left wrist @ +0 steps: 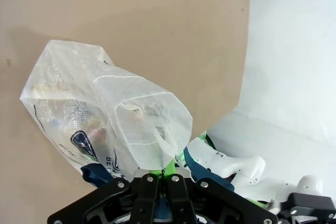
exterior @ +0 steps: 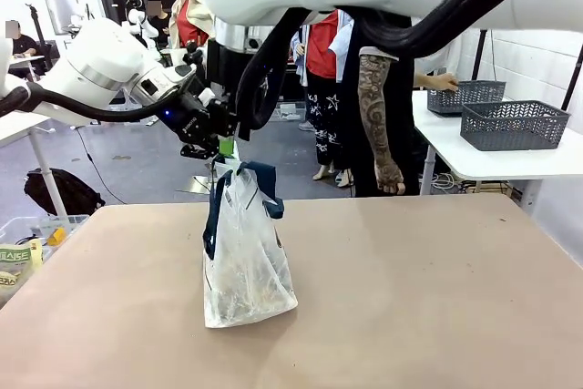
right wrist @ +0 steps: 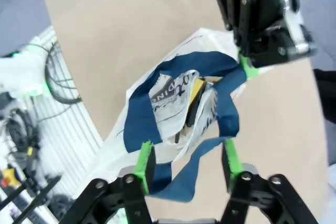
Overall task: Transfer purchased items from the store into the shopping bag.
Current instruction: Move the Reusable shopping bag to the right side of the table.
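With the shopping bag (exterior: 244, 257) standing mid-bench and the left claw (exterior: 225, 145) pinching its rim above it, the right claw (right wrist: 187, 162), spread beside the navy handle (right wrist: 181, 124), should lift away without snagging it

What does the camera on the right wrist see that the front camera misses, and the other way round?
Right wrist view alone: the bag's open mouth, with a yellow piece and dark items inside, and the right gripper open beside a navy handle. Front view alone: a person's arm and grey baskets on a far table. Both: the white bag and the left gripper shut on its rim.
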Tool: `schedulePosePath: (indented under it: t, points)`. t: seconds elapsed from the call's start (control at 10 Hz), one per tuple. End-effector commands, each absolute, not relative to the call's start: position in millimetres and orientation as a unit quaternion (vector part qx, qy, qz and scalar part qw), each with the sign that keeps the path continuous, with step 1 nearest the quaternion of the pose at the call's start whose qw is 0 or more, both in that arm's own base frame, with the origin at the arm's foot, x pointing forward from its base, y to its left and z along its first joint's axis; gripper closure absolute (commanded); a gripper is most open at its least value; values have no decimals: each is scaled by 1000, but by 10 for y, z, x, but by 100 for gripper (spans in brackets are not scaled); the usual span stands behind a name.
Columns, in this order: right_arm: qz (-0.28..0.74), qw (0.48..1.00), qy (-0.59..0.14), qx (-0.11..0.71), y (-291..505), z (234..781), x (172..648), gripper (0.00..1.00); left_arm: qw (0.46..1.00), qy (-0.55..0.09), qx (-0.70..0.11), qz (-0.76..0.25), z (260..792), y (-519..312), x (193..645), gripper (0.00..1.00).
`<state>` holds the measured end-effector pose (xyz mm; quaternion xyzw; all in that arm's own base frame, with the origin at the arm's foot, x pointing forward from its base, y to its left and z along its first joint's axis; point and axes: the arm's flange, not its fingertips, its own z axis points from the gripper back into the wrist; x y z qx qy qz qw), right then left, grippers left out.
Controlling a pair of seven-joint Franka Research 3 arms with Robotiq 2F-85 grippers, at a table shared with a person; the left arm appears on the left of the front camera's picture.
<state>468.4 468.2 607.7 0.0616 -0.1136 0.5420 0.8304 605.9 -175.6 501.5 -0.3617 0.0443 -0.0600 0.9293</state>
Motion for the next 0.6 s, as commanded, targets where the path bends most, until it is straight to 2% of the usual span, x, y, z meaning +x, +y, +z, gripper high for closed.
schedulePosePath:
  t: [0.0, 0.5]
  points:
    - [477, 863, -150, 69, 4254, 6091, 4366, 0, 934, 45, -348, -61, 5008, -1745, 6085, 100]
    - [228, 935, -237, 135, 2584, 6231, 3799, 0, 938, 31, -335, -76, 5065, -1773, 6028, 100]
